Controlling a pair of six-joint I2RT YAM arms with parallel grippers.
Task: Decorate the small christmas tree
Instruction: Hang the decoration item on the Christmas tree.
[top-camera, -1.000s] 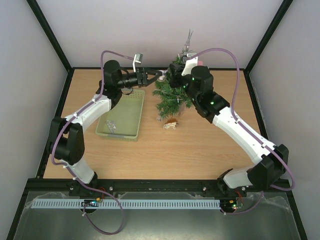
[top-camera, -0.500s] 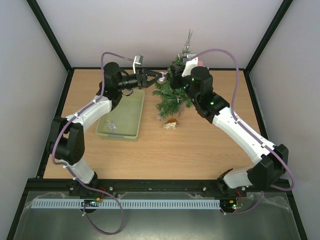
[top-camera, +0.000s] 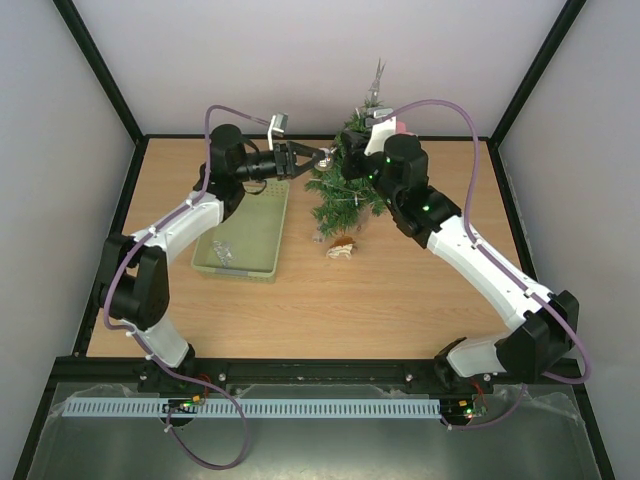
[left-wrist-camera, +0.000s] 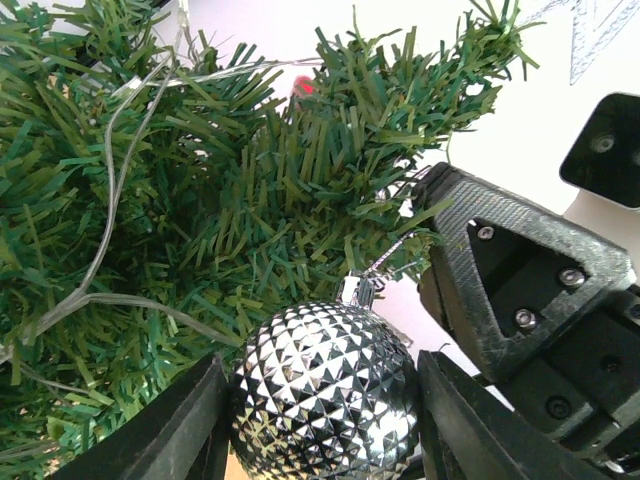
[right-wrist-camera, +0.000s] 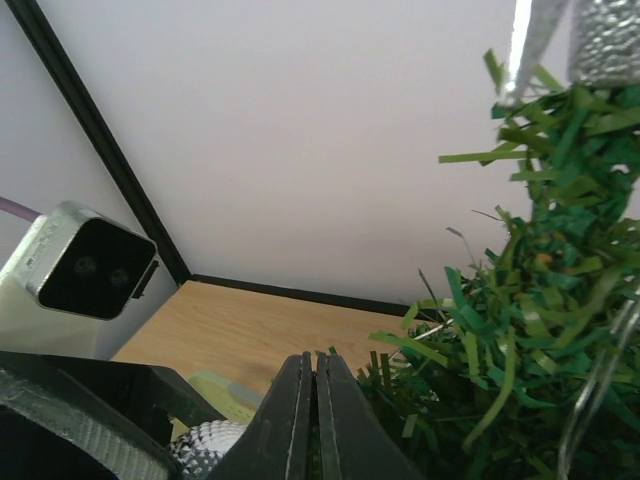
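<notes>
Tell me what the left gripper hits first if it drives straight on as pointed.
The left gripper, holding a silver ball, would likely meet the small christmas tree branches first; depth unclear.

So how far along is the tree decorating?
Done: the tree carries a light string and a silver topper. In hand: the left gripper grips a silver ball, its hook at a branch; the right gripper is shut beside the branches. Left: hang that ball, then likely the small piece in the basket and the brown piece on the table.
</notes>
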